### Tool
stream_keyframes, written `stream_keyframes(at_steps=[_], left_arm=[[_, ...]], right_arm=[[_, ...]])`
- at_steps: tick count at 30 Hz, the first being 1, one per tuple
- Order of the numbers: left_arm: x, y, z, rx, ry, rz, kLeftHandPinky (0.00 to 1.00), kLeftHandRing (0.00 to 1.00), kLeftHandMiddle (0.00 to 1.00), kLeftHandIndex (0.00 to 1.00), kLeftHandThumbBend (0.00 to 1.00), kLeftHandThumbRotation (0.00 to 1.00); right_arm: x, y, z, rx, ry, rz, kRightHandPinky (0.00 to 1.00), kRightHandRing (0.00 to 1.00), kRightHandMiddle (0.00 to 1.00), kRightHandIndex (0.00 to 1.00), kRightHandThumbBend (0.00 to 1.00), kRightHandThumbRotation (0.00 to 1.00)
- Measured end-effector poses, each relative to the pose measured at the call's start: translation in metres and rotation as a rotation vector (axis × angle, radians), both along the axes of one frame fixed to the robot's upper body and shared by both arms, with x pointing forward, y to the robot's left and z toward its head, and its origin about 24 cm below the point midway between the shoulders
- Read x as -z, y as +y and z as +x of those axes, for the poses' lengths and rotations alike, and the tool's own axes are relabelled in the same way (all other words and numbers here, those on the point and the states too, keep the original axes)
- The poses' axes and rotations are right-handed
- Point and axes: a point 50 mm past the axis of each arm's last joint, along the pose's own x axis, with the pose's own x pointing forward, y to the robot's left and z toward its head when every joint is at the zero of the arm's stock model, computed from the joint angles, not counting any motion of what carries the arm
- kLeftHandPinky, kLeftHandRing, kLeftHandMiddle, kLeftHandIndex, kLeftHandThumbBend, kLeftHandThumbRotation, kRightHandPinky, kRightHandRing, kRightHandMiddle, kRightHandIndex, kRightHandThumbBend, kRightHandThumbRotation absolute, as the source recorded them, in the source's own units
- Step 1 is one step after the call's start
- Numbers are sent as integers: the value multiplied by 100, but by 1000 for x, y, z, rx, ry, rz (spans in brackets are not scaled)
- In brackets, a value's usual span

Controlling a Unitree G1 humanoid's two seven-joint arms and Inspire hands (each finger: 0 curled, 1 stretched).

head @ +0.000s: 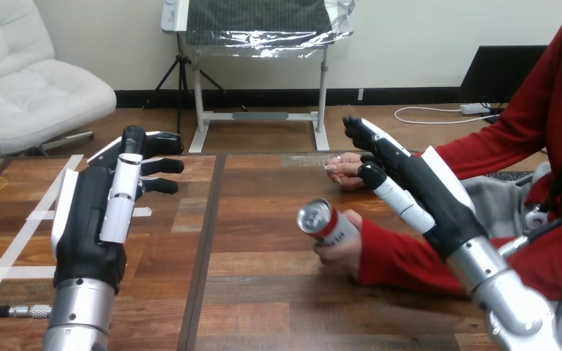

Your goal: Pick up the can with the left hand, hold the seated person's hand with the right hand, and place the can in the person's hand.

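Here, the can (327,220) lies tilted in the person's nearer hand (340,252), low over the worktop (263,292). The left hand (91,219) hovers well apart at the left, fingers half bent, holding nothing. The right hand (432,191) reaches beside the person's farther hand (342,168), fingers straight and slightly spread, clasping nothing; whether they touch is unclear.

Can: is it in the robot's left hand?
No, the can lies in the person's lower hand, while the left hand stands half open and empty, apart at the view's left.
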Motion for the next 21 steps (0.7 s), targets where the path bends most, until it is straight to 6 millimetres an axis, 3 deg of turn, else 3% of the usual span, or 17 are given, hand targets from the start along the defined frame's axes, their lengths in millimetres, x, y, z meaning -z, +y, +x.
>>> stream_keyframes(at_steps=[21], left_arm=[[0,-4,-1,-8,-38,-27,50,60,65,63,43,100]], right_arm=[[-2,31,-38,-111,-51,292,99,95,95,95,87,100]])
